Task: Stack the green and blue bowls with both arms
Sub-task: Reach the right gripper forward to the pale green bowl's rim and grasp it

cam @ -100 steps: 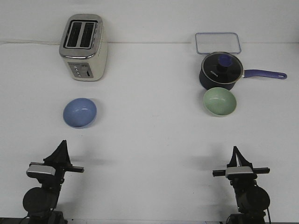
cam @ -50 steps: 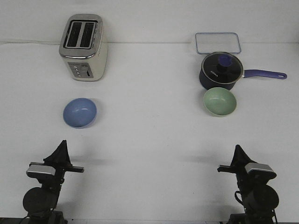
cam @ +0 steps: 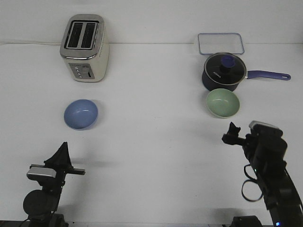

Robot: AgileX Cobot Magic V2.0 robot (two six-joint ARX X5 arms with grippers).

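The light blue bowl [cam: 81,114] sits upright on the white table at the left, in front of the toaster. The pale green bowl [cam: 222,103] sits upright at the right, right in front of the dark saucepan. My left gripper [cam: 63,150] rests low near the front edge, its fingers together in one point, well short of the blue bowl. My right gripper [cam: 231,133] is raised and turned left, a little nearer than the green bowl and apart from it. Its jaws are seen side-on and their gap does not show. Both grippers hold nothing.
A cream two-slot toaster [cam: 85,48] stands at the back left. A dark navy saucepan [cam: 224,72] with a glass lid and a handle pointing right touches the green bowl's far side. A clear rectangular container [cam: 221,43] lies behind it.
My right arm has lifted from its low rest pose, moved forward toward the green bowl, and turned its gripper leftward. The left arm and both bowls have not moved.
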